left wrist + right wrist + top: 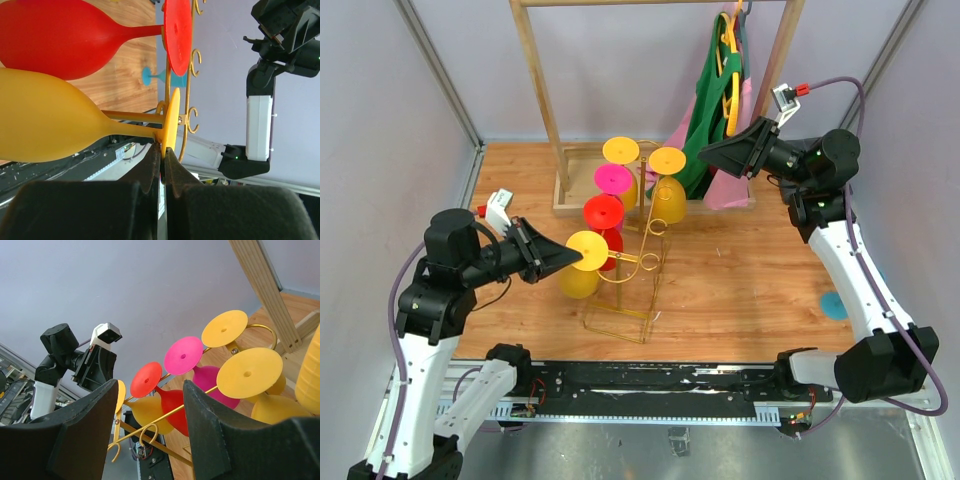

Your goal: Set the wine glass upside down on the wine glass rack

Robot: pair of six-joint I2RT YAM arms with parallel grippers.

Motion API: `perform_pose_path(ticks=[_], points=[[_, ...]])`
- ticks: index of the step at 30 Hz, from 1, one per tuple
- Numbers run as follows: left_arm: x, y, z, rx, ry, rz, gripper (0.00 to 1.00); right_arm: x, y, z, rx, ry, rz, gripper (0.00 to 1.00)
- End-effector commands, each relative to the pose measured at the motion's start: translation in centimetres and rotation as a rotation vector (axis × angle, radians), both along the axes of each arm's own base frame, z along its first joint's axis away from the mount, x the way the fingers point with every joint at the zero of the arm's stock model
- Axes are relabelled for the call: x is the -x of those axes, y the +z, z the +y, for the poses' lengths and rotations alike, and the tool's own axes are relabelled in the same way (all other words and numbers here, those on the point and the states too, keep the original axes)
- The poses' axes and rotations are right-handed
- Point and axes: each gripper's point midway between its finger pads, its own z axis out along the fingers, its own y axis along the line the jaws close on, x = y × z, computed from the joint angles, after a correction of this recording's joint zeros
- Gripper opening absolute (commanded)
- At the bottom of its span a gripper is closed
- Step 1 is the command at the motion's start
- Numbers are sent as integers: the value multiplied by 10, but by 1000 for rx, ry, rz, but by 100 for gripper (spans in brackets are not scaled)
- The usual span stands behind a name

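Observation:
The gold wire wine glass rack [638, 262] stands mid-table. Three yellow glasses, one pink [612, 180] and one red [603, 212] hang on it upside down. My left gripper [556, 258] is shut on the foot rim of a yellow wine glass [586, 251], which hangs foot-up at the rack's near left arm. In the left wrist view the fingertips [162, 150] pinch that yellow foot disc [172, 120], with its bowl [45, 120] to the left and rack wire [188, 100] beside it. My right gripper [718, 155] is open and empty, raised right of the rack [150, 432].
A tall wooden clothes rail frame [540, 90] stands behind the rack, with green and pink clothes on hangers [715, 130] close to my right gripper. A teal glass [833, 305] lies on the table at the right. Walls close in left, right and back.

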Motion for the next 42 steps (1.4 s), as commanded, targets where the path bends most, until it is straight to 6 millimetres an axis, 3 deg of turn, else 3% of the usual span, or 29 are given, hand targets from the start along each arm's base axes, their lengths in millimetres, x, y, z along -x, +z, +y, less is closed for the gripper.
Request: perform_pose_path(ticks=[1,5,17,21,26,32,38,42], points=[[5,-3,-3,-2,-54,-33,12,1,17,-3,-19,-13,-56,56],[7,-7,-3,-2,-53,-28,29,1,16,-3,-19,-11,-53,56],[13,6,4,-61,-45,-73,53,1,15,-3,-15,-11,-53,57],[19,9,10,-120,-39,-67,54,0,14,-3,-11,-12,-54,57],[20,13,40,-295,88,-71,52,-3,9,-4,35,-31,-70,59],[14,55,81,-466,269,-196,53,-17,-4,-9,114,-79,-41,59],[9,57,89,-503,310,-235,53,-34,-12,-11,154,-123,32,59],[-6,69,98,-527,379,-315,53,-49,-28,-18,214,-200,91,59]])
